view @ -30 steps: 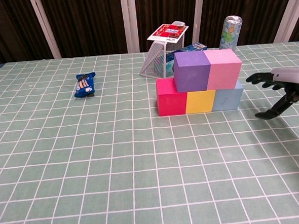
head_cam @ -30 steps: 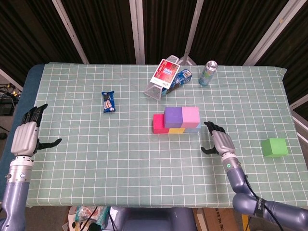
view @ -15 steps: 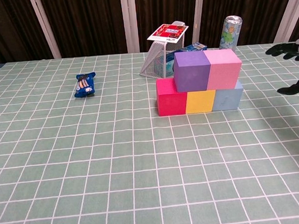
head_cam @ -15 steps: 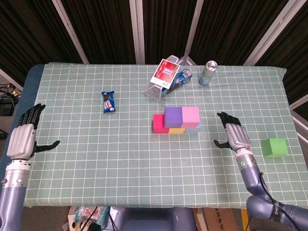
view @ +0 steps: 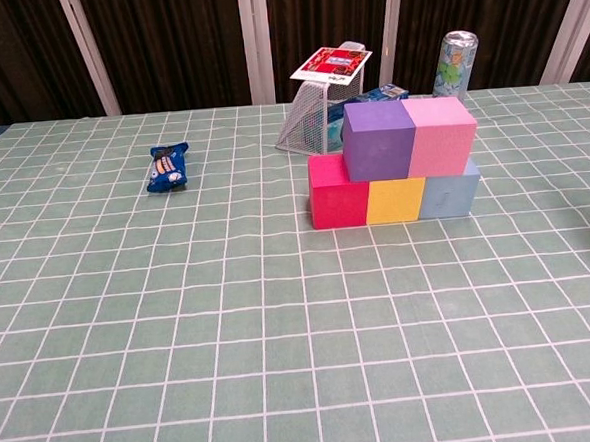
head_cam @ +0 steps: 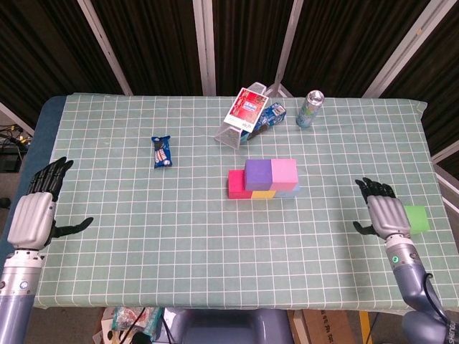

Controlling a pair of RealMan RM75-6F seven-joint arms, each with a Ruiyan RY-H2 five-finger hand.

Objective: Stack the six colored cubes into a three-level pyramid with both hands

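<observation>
**Mia:** Where is the last block?

**Sam:** The green cube (head_cam: 415, 218) sits on the counter (head_cam: 143, 215), far to the right. The right hand (head_cam: 386, 215) is just beside it, fingers spread, holding nothing.

**Mia:** And the others?

**Sam:** The red cube (view: 337, 190), yellow cube (view: 394, 199) and blue cube (view: 446, 194) make the bottom row. The purple cube (view: 378, 141) and pink cube (view: 439, 134) sit on top.

**Mia:** How should it grab well?

**Sam:** I think it should hold two flat sides, lift straight up, then set it gently where purple and pink meet.

**Mia:** And the left hand (head_cam: 33, 215)?

**Sam:** It is open too, far away at the left edge.
</observation>
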